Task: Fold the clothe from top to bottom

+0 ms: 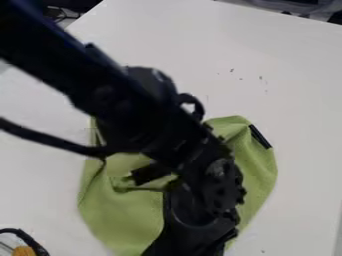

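Observation:
The black gripper (200,215) is low in the camera view, right of centre, over the lower part of the green cloth (123,215). The cloth lies rumpled on the white table, showing on both sides of the arm. Raised creases run near its left middle, beside a small black piece whose nature I cannot tell. A black strip (260,136) sits at the cloth's upper right edge. The arm hides the cloth's middle and much of its top edge, so contact between gripper and cloth cannot be made out.
The arm comes in from the upper left, with a black cable (50,141) looping at its left. An orange item (24,251) with a black cord lies in the bottom left corner. The white table (294,80) extends around the cloth, its far edge crossing the top right.

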You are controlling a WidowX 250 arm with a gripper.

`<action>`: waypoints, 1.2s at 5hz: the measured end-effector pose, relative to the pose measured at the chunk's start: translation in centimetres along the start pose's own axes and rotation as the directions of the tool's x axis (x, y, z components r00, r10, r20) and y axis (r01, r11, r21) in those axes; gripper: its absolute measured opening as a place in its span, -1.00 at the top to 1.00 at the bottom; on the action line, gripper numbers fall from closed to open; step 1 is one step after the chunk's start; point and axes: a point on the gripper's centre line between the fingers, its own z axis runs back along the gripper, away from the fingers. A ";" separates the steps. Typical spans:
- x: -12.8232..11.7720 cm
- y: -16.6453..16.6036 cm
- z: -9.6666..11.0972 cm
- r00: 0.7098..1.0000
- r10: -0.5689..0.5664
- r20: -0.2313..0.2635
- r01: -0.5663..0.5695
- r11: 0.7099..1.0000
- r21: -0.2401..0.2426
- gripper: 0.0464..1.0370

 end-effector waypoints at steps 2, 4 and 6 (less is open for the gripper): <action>2.3 -1.2 6.2 0.997 0.023 0.078 -0.029 0.996 0.080 0.90; 6.1 -2.0 8.9 0.987 0.046 0.154 -0.049 0.999 0.016 0.96; 5.7 -2.9 7.6 0.994 0.037 0.104 -0.031 0.998 -0.061 0.17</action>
